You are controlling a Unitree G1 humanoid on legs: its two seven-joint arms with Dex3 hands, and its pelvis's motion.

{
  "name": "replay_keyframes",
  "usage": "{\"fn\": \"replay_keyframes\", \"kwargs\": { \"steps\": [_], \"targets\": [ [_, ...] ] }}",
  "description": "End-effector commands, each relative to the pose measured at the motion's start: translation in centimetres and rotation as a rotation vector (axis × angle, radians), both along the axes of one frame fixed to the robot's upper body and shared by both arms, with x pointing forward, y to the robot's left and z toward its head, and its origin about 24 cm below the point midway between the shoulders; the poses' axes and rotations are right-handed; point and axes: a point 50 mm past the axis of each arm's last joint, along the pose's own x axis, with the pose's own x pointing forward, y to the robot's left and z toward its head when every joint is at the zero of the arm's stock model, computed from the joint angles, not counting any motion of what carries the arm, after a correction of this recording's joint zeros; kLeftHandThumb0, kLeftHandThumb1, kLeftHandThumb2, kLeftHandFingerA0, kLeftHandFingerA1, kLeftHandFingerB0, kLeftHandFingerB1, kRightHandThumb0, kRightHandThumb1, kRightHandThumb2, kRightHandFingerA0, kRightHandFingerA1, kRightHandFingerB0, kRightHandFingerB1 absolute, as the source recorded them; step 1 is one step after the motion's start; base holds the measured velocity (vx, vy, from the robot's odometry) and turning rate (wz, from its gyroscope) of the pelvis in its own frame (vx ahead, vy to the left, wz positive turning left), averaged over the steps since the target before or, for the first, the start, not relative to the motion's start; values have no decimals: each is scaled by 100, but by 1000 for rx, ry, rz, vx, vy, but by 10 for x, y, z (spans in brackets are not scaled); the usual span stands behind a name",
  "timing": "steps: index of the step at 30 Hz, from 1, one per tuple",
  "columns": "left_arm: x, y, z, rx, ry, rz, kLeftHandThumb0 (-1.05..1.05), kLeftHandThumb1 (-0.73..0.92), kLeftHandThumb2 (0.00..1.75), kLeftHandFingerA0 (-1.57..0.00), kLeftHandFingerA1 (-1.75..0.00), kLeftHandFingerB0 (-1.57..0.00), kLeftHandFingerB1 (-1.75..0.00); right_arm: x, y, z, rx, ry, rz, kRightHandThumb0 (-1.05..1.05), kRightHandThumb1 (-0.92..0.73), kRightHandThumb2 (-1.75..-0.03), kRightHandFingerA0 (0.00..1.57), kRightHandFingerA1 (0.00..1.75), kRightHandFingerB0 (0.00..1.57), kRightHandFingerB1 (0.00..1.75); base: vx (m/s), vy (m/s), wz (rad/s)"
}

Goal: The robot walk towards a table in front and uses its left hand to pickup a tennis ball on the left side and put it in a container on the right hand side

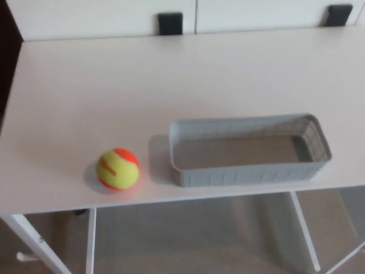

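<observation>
I see neither of the robot's hands from the head camera, so I cannot tell whether they are open or closed. The ball sits near the table's front edge, just left of the empty grey basket.

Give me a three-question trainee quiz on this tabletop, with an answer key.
1. True or false: the ball lies inside the basket.
2. Multiple choice: the basket holds A) nothing, B) a ball, C) a cup.
3. Fill in: on the table, the ball rests to the robot's ___ of the basket.

Key: 1 false, it sits on the table apart from the basket; 2 A; 3 left.
</observation>
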Motion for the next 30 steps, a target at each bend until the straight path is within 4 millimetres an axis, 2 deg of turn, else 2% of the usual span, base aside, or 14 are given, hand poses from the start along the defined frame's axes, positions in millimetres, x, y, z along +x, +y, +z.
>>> {"fn": "replay_keyframes", "kwargs": {
  "steps": [1,8,19,29,30],
  "targets": [
    [0,0,-1,-3,17,2,-11,70,60,-41,-39,-27,-31,-1,-7,2,-25,-5,-9,-33,-40,-63,65,55,56,50,35,110,-1],
    [2,2,2,-10,23,-8,-9,73,61,-40,-38,-26,-31,0,-3,5,-26,-18,9,-36,-40,-65,65,57,57,52,19,24,3],
    [4,2,0,9,26,-45,-8,74,61,-41,-40,-27,-32,-1,-3,2,-29,-6,7,-35,-40,-64,66,58,56,51,13,-134,1],
    [8,-3,1,16,30,-83,-8,75,61,-43,-42,-29,-32,2,-2,6,-39,-18,20,-35,-41,-65,67,58,55,51,19,144,-3],
    [8,-4,1,15,26,-87,-6,56,97,-35,-59,-17,-49,2,-1,6,-39,-20,20,-35,-41,-65,69,59,56,51,-47,84,-14]
  ]
}}
